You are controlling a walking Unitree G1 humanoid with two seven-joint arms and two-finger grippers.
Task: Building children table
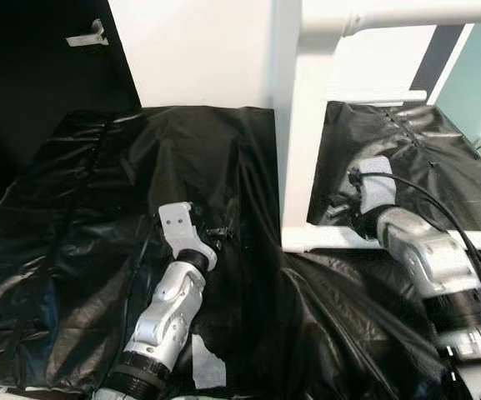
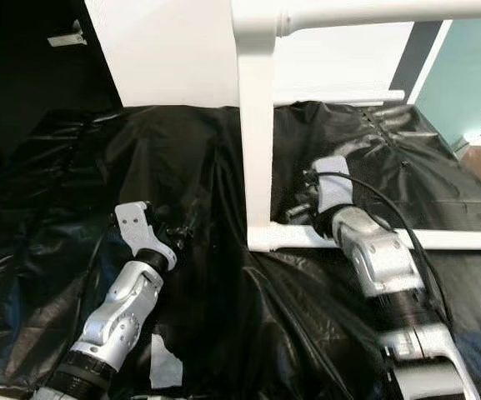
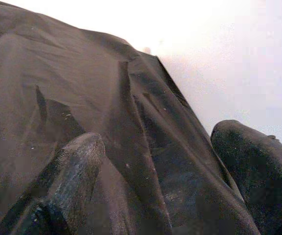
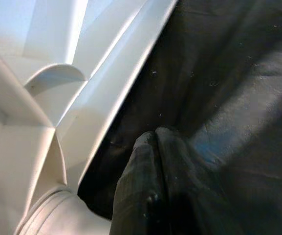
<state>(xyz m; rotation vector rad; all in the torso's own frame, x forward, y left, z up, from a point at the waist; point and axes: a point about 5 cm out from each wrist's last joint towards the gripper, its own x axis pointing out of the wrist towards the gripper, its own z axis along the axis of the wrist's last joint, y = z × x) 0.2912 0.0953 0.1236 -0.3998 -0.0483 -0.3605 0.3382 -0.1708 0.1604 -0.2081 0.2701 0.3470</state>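
Your right tool (image 4: 153,147), fingers pressed together, is beside the upright white table frame (image 1: 303,150), while your left tool (image 3: 150,161) gapes over black sheeting (image 1: 82,233).

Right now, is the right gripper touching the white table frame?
Cannot tell. In the right wrist view the right gripper, fingers pressed together, sits beside the white table frame; dark shadow hides any contact or gap.

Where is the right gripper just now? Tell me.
The right gripper is on the robot's right in the head views, low over the black plastic sheet, beside the white table frame and its lower rail.
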